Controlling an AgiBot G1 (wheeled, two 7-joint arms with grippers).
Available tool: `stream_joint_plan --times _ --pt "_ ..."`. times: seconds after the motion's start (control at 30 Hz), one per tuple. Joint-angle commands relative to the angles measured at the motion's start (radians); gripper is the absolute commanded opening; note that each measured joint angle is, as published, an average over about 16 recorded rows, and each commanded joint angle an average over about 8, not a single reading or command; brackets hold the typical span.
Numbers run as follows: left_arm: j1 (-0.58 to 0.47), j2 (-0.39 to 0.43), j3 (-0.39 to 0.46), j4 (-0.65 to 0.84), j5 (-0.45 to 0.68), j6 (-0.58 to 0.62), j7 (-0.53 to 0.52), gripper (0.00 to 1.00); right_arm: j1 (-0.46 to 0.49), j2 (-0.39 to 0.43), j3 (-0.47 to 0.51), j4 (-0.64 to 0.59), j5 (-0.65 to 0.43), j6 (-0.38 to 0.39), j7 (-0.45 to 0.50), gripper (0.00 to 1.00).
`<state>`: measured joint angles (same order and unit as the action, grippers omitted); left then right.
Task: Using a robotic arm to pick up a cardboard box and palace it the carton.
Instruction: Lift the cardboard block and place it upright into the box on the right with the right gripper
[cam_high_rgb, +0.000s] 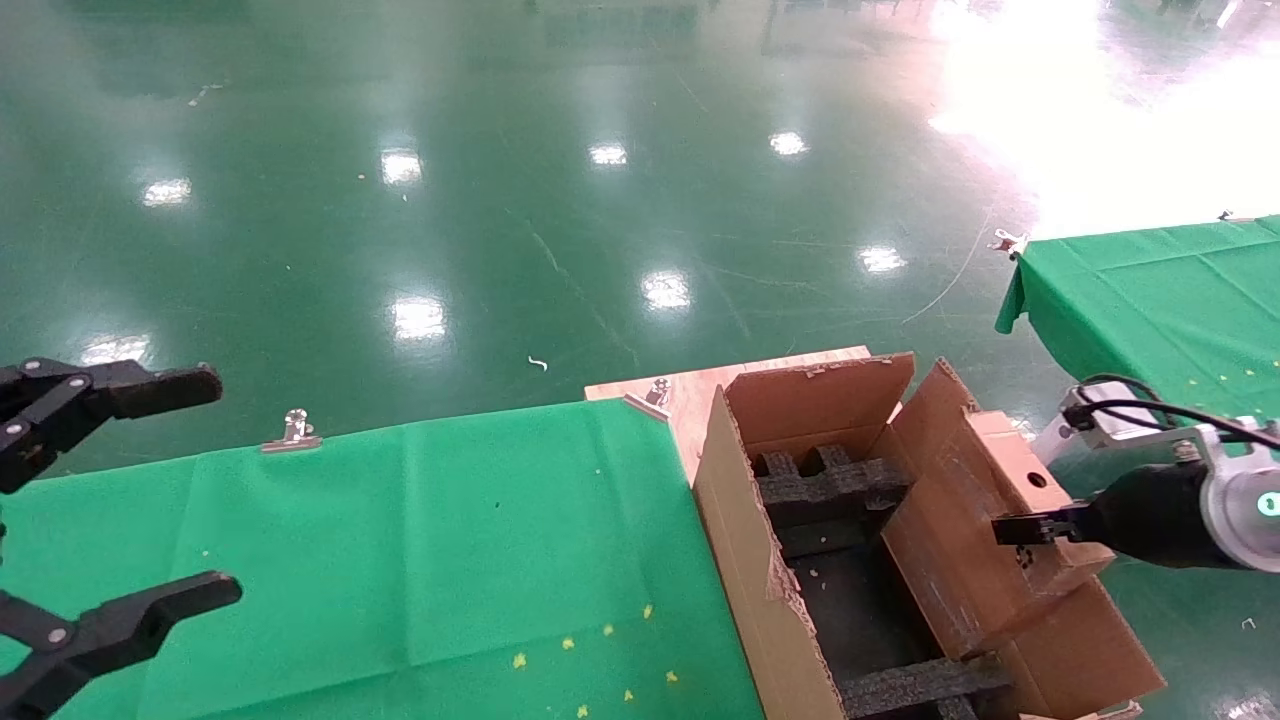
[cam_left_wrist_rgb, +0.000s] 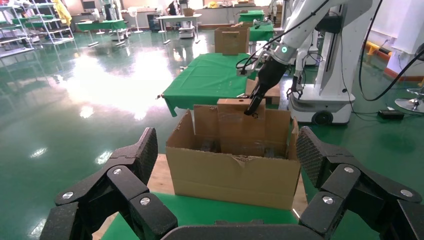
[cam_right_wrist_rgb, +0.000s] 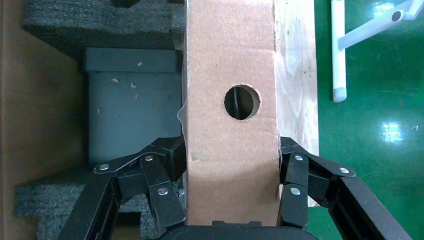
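Right gripper (cam_high_rgb: 1022, 530), lower right: fingers (cam_right_wrist_rgb: 165, 190) clamped on box (cam_high_rgb: 985, 520), held tilted inside carton (cam_high_rgb: 745, 560). Left gripper (cam_high_rgb: 150, 490), lower left above table (cam_high_rgb: 420, 540): fingers wide apart.

Green cloth (cam_high_rgb: 400, 560) covers the near table, held by metal clips (cam_high_rgb: 292, 432). Wooden board (cam_high_rgb: 690, 390) projects beyond its edge. Second green-clothed table (cam_high_rgb: 1150, 300) stands well apart.

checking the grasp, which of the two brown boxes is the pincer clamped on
The small cardboard box with the round hole, gripped by the right pincer; the large flapped carton stands ungripped below it.
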<state>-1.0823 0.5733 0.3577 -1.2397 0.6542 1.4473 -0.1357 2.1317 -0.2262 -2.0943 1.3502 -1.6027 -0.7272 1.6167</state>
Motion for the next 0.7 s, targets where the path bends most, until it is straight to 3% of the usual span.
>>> stream_joint_plan --times 0.03,0.7 --pt "0.0 0.0 0.0 0.0 0.0 0.0 0.0 1.0 -0.016 -0.009 -0.007 -0.001 -0.007 0.021 0.017 0.0" --pt "0.0 0.0 0.0 0.0 0.0 0.0 0.0 1.0 -0.115 -0.104 -0.056 -0.007 -0.125 0.109 0.168 0.0"
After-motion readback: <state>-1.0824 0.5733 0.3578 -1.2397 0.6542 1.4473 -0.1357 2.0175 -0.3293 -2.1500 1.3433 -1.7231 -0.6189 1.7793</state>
